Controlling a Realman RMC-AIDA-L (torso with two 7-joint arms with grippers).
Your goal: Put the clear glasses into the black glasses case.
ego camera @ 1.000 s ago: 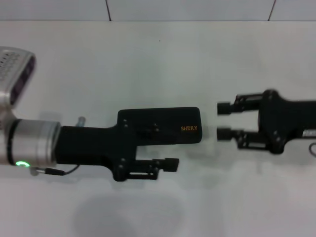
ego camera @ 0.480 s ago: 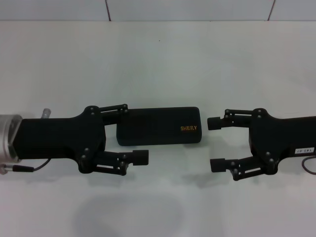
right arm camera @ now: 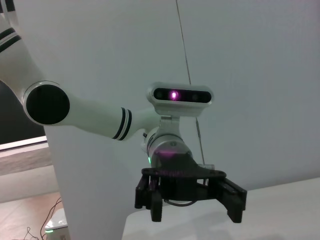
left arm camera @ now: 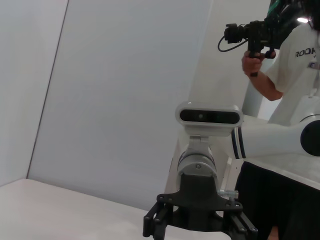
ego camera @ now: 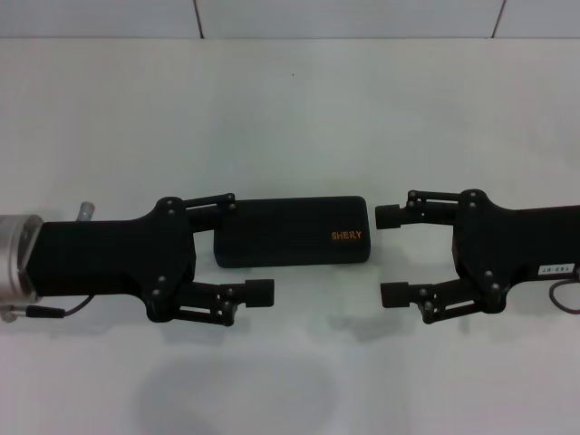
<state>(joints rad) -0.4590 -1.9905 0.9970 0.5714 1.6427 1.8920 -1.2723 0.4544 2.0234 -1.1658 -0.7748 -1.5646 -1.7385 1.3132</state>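
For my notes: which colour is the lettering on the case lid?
Orange, on the black glasses case; clearest in the head view.

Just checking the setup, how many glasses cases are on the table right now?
1. The slim black rectangular glasses case lies shut at the middle of the white table, between the open left gripper and open right gripper. Nothing appears hidden.

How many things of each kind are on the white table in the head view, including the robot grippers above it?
Slim black rectangular hard glasses case, shut, orange lettering on the lid: 1
Black robot grippers, both open: 2 (left gripper, right gripper)
Clear glasses: 0 in view
Total: 3
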